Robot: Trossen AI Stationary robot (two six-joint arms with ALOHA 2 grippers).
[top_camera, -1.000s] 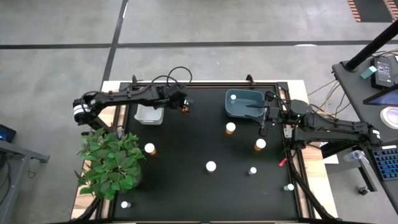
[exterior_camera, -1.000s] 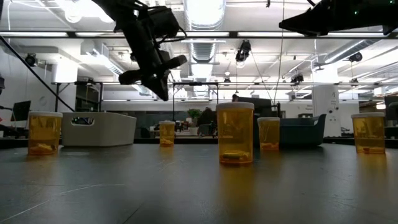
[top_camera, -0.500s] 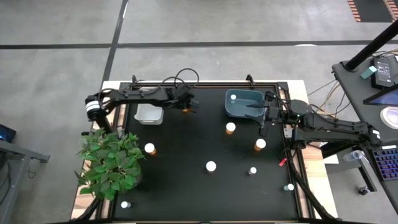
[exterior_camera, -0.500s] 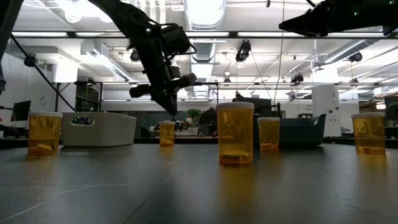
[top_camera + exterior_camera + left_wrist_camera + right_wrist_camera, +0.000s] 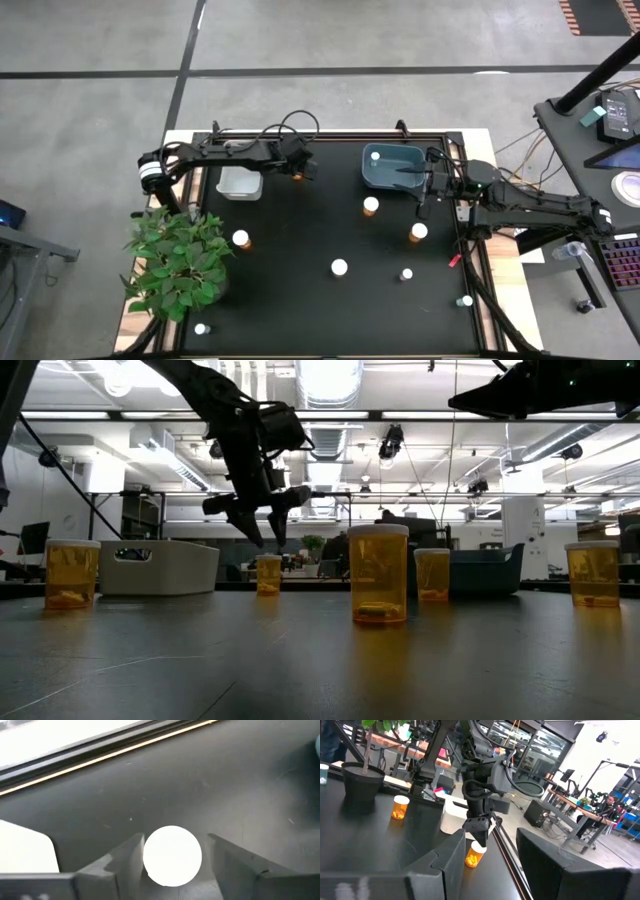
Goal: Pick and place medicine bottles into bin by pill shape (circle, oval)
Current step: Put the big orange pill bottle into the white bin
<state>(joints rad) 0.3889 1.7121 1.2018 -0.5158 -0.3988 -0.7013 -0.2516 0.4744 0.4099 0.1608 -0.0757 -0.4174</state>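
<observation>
Nine medicine bottles (image 5: 339, 267) are counted from above, all upright with the long axis vertical and the white cap upward: eight on the black counter (image 5: 300, 300) and one small one inside the blue bin (image 5: 392, 178). Five are the larger amber kind and four are tiny and pale. The left pincer (image 5: 262, 520) is held over one amber bottle (image 5: 268, 574) at the far edge of the counter, just beside the white bin (image 5: 240, 184). Its fingers are spread wide and nothing is gripped. The level view shows the fingertips above the cap, while the left wrist view shows the round cap between the two fingers. The right pincer (image 5: 424, 192) is held by the blue bin, partly open and empty. One potted plant (image 5: 175, 262) is seen at the left edge.
</observation>
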